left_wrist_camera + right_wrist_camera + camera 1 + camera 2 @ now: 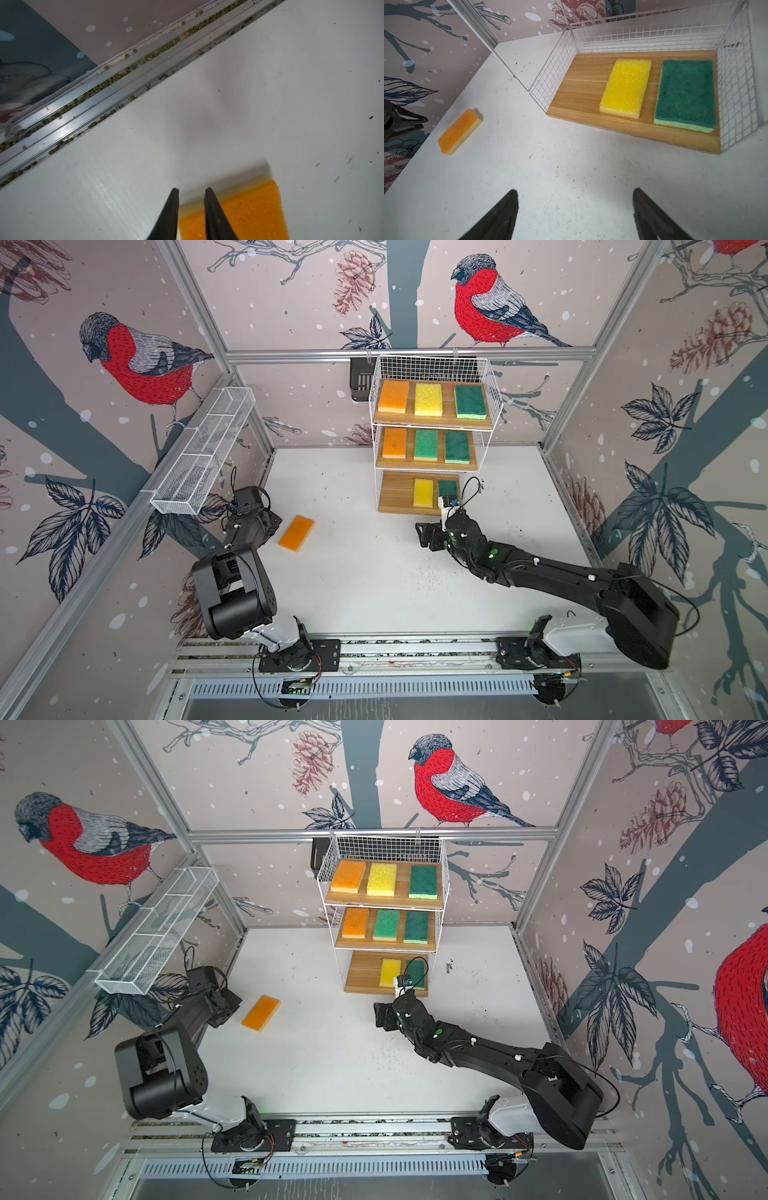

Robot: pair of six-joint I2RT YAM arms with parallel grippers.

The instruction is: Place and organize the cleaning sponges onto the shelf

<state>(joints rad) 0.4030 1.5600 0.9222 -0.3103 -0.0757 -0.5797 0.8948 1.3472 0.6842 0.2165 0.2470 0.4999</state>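
Orange sponge (296, 533) lies on the surface (374, 572), well apart from the shelf (432, 369), which holds eight sponges (428, 399). Left gripper (191, 189): jaws nearly together, empty, just beside that sponge. Right gripper (575, 190): jaws spread wide, empty, near the shelf.

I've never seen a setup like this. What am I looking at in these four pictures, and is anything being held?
Two black robot arms stand at the front of a white table, each ending in a two-fingered gripper. Two pictures look down from overhead and are almost identical. The other two come from cameras on the arms' wrists. The wire shelf at the back holds eight sponges on three boards. One orange sponge lies on the table. The left gripper sits right by it, nearly shut, apparently holding nothing. The right gripper is open and empty, facing the bottom board.
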